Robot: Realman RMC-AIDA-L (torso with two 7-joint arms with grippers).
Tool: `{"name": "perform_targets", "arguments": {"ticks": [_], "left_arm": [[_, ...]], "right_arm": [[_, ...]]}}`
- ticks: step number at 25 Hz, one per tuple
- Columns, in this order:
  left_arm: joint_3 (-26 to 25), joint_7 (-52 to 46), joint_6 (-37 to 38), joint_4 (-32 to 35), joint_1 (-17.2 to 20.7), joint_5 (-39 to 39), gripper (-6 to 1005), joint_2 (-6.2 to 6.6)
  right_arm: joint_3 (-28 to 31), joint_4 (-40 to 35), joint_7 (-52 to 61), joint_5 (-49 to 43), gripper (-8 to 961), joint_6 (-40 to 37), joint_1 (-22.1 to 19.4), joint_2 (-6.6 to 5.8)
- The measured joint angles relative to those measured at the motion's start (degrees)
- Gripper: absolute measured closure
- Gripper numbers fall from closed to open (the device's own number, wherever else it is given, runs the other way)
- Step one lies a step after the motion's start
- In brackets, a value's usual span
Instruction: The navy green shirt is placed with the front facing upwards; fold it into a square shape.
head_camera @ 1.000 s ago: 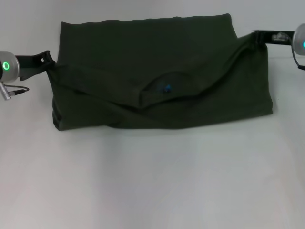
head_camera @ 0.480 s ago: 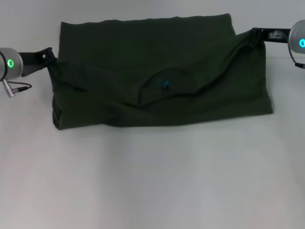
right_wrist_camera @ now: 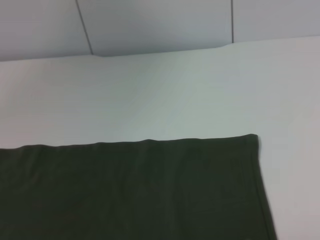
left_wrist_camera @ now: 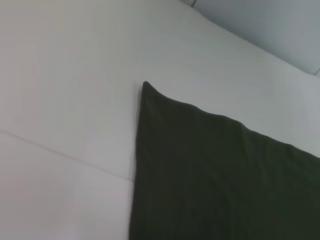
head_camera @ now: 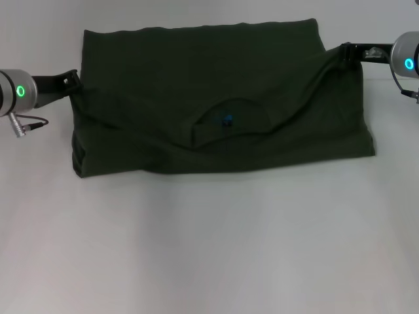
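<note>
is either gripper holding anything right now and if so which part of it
Both hold the navy green shirt: the left gripper pinches the folded layer's left edge, and the right gripper its right edge.

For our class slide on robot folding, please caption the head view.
Left gripper and right gripper pinch opposite sides of a dark olive-green cotton shirt, half-folded on a white table.

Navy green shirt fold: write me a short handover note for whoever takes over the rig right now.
Left tool: shut on the navy green shirt at its left edge.
Right tool: shut on the shirt's right edge, cloth pulled taut up to it.
Shirt: lies wide across the white table; the near layer, with the collar, hangs doubled between both tools over the flat far layer.
Done: both edges pinched, first lengthwise fold partly made.
Left: lay this fold flat, release, then fold the sides in to make a square.
</note>
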Motion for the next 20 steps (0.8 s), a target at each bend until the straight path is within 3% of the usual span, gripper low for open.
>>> {"name": "perform_targets", "arguments": {"ticks": [6, 16, 19, 20], "left_arm": [[-0.2, -0.4, -0.3, 7.5, 2.3, -0.3, 990, -3.07], [0.1, 2.9, -0.3, 4.1, 0.8, -0.4, 981, -2.05], [0.2, 4.3, -0.2, 2.4, -0.2, -0.2, 978, -1.53], [0.4, 5.1, -0.2, 0.0, -1.5, 0.0, 978, -0.67]], "right_arm": [[-0.6, -0.2, 0.2, 0.0, 908, 0.0, 0.5, 0.15], [-1.0, 0.2, -0.1, 0.0, 908, 0.8, 0.8, 0.13], [-1.1, 0.8, -0.1, -0.7, 908, 1.1, 0.8, 0.13], [-1.1, 1.1, 0.0, -1.3, 908, 1.3, 0.9, 0.13]]}}
